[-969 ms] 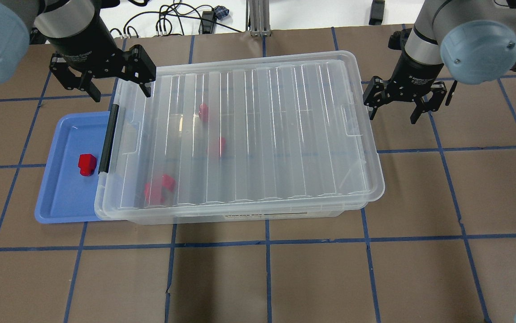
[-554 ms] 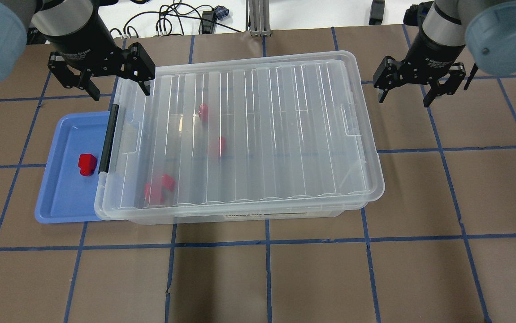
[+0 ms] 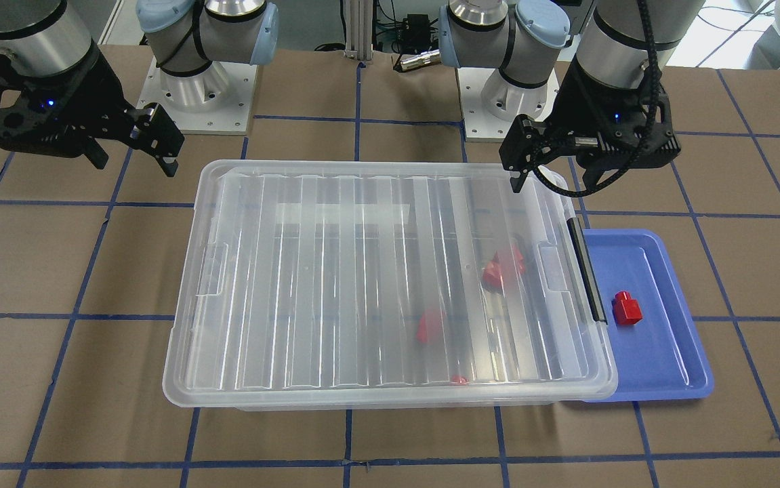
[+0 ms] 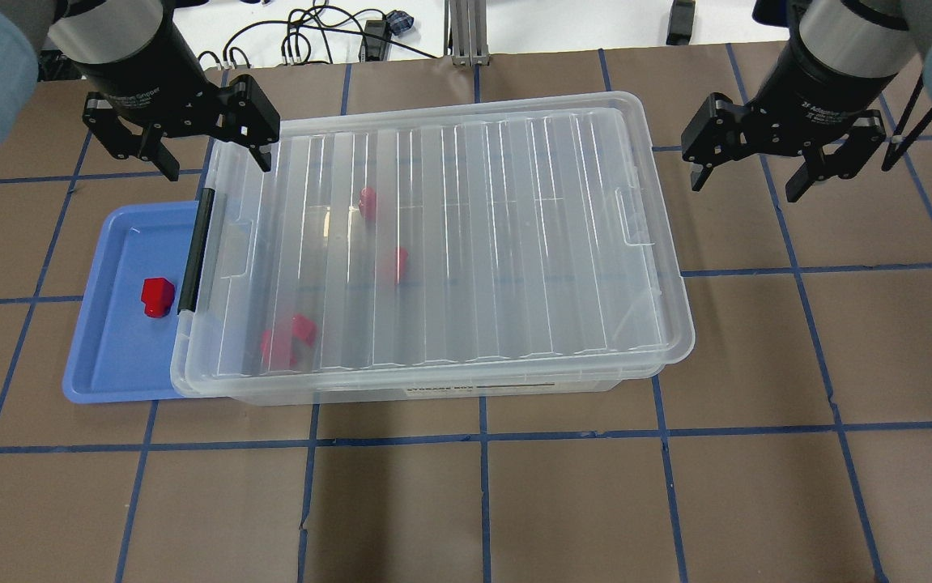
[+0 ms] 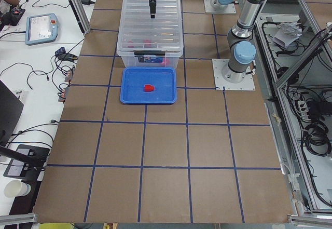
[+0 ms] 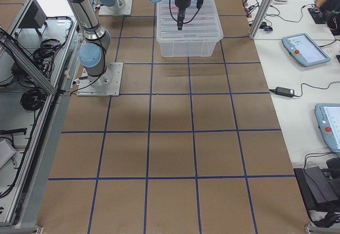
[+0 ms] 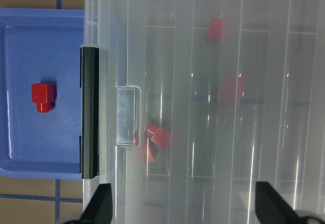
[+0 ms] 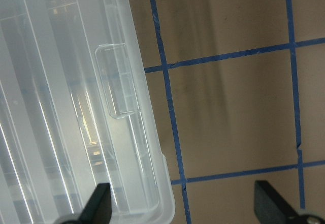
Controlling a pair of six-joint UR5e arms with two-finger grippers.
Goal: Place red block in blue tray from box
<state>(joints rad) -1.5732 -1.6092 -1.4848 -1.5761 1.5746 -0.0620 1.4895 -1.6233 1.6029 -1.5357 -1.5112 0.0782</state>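
One red block [image 4: 156,295] [image 3: 627,308] [image 7: 42,96] lies in the blue tray [image 4: 109,356] [image 3: 667,352] [image 7: 30,148] at the box's handle end. The clear box [image 4: 660,324] [image 3: 186,366] has its ribbed lid on; several red blocks [image 4: 289,338] [image 3: 502,266] [image 7: 158,136] show blurred through it. My left gripper [image 4: 182,150] [image 3: 586,169] is open and empty, raised above the box's far corner by the black handle bar [image 4: 195,253]. My right gripper [image 4: 781,174] [image 3: 129,152] is open and empty, raised beside the box's other end.
The table is brown paper with a blue tape grid [image 4: 482,437]. Cables [image 4: 312,40] and a metal post [image 4: 466,32] lie past the far edge. The arm bases [image 3: 200,88] stand behind the box.
My right gripper has moved up and away from the box's end, toward the view's right. My left gripper has shifted slightly upward. Box, tray and blocks have not moved.
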